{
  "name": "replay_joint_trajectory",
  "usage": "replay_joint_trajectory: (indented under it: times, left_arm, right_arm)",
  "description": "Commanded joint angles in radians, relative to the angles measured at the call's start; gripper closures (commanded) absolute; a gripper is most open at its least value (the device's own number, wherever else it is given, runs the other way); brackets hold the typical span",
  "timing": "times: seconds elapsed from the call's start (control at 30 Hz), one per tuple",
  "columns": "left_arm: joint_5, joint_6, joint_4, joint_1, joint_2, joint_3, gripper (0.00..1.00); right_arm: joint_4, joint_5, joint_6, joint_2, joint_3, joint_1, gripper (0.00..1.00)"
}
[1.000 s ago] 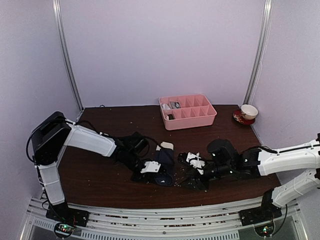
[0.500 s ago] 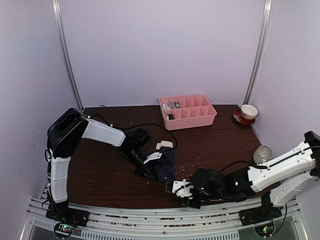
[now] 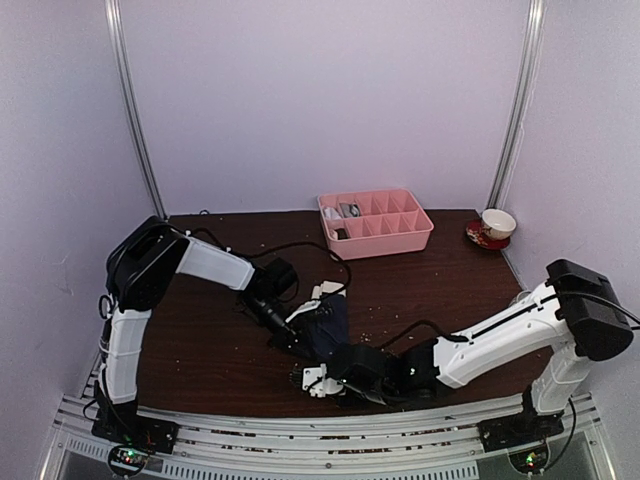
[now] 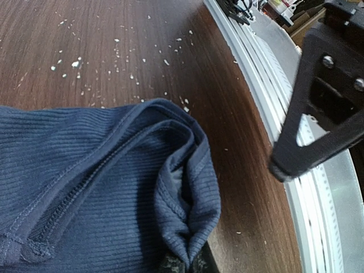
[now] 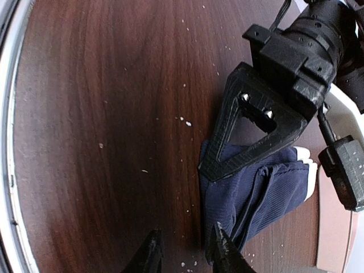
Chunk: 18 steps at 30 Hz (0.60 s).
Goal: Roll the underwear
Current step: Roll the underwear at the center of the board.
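**Left gripper (image 3: 298, 336) clamped on the navy underwear (image 4: 114, 187); right gripper (image 5: 185, 256) narrow, holding nothing**

Left gripper: jaws closed on a folded edge of the navy ribbed cloth. The left wrist view shows the fabric bunched into a pinch at the fingertips. The right wrist view shows one black triangular finger pressed flat against the cloth.

Right gripper: fingers stand a small gap apart, low over the table (image 3: 200, 350), with bare wood between them and nothing gripped. One fingertip sits just at the near edge of the navy cloth; contact cannot be confirmed. The right arm lies stretched across the near edge of the table, and the two grippers are close together.

Navy underwear: on the table near its front centre, partly folded over itself, with the cream-white waistband (image 5: 307, 170) at the end farthest from the right gripper.

Other items: a pink compartment tray (image 3: 380, 240) stands at the rear centre, well apart from the cloth. A cup (image 3: 497, 222) on a saucer sits at the rear right corner. White crumbs (image 4: 74, 63) are scattered over the wood.
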Motion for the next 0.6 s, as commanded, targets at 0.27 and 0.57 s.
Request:
replay_joint_trajectory:
  times: [0.27,0.57]
  left_arm:
    - [-0.099,-0.016,-0.041,0.018,0.061,-0.009,1.00]
    - [-0.094,-0.014,-0.041,0.020,0.059,-0.012,1.00]
  right_arm:
    - [0.038,0.047,-0.044,0.065,0.015,-0.056,0.67]
    - [0.055,0.052,-0.035,0.107,0.022,-0.085,0.68]
